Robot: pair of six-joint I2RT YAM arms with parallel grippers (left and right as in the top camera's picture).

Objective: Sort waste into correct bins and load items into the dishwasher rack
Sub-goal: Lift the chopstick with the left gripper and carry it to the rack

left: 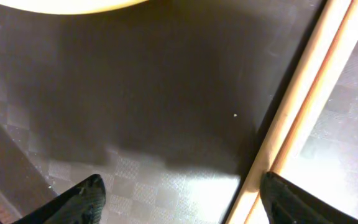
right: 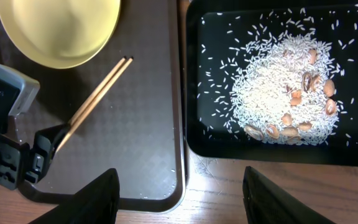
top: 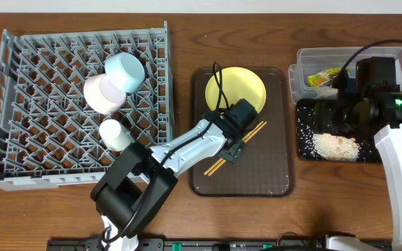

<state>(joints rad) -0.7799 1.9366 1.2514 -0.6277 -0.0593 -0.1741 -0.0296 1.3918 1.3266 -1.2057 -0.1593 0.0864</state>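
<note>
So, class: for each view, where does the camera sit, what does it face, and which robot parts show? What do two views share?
Overhead: above the table, facing down; rack, brown tray, left arm, right arm show.
Left wrist: close over brown tray, facing chopsticks; own fingertips show.
Right wrist: higher, facing down at rice; own fingers and left gripper show.
Shared: both wrist views show chopsticks, plate.

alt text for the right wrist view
A black tray holds a pile of white rice with brown scraps. Beside it, a brown tray carries a yellow plate and two chopsticks, the left gripper at their lower end.
</note>
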